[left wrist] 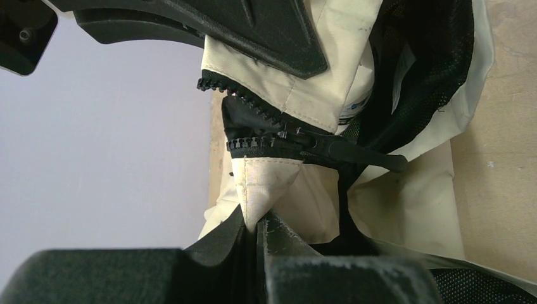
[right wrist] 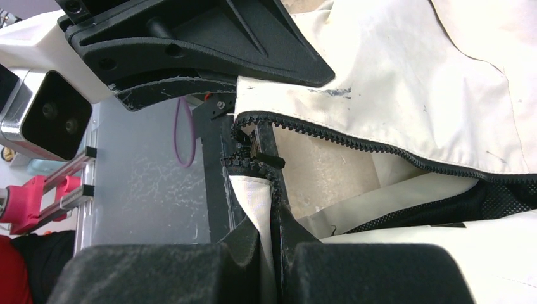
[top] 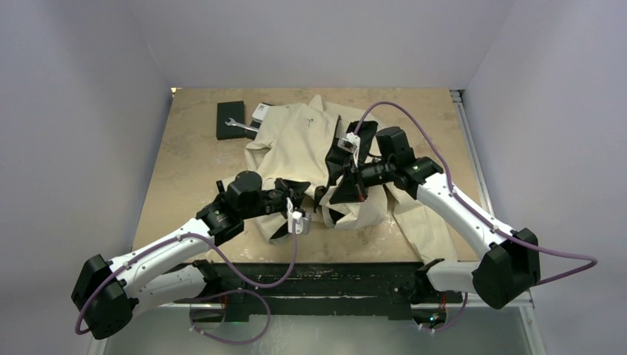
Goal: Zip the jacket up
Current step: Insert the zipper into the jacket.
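One jacket (top: pixel 299 137) is in view: a thin cream-beige shell, crumpled, with black mesh lining (left wrist: pixel 437 57) turned out along its open front. Its zipper is dark, with two rows of teeth (left wrist: pixel 244 95) and one slider (left wrist: pixel 303 139) carrying a long black pull tab (left wrist: pixel 364 157). In the left wrist view the rows run apart on the left of the slider and are not meshed there. The jacket spreads over the middle of the table (top: pixel 185 185), and its front edge is held up off the surface between the arms.

Two grippers grip it. At the jacket's near left, the left gripper (left wrist: pixel 258 220) is clamped on a cream corner just below the lower row. At the jacket's centre right, the right gripper (right wrist: pixel 273 223) is pinched tight on a cream strip under a short run of teeth.

Off the jacket's far left corner lie one black box (top: pixel 225 111), one wrench (top: pixel 241 126) resting partly on that box, and one small white object (top: pixel 260 112) just beside the fabric.

Left of the jacket, a broad stretch of bare tabletop runs to the wall. Beyond its far edge only a narrow strip shows. Right of the jacket, a narrower bare band reaches the metal rail (top: pixel 467 148). One fold trails from the jacket's right side toward the table's near edge.
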Robot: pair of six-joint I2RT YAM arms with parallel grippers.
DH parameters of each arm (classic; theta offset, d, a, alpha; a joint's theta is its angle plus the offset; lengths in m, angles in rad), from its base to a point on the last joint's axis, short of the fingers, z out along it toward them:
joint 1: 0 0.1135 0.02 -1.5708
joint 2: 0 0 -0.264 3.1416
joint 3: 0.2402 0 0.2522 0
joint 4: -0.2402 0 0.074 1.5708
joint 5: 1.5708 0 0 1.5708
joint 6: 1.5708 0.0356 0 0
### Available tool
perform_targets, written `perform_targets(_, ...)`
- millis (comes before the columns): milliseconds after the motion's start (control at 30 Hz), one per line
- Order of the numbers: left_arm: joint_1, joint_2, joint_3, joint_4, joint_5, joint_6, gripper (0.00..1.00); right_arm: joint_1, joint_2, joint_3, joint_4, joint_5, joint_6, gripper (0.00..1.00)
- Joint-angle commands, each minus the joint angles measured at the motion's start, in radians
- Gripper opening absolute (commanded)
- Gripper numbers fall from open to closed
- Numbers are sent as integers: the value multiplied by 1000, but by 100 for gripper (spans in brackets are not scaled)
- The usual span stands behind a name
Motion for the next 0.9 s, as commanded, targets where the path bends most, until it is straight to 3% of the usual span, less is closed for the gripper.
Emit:
perform_targets(0, -5, -3, 17, 43, 2, -3, 0, 10, -4, 32, -8, 5, -16, 0)
perform_targets(867, -5, -7, 17, 52, -1, -22, 0, 23, 1, 28, -9, 23, -11, 0)
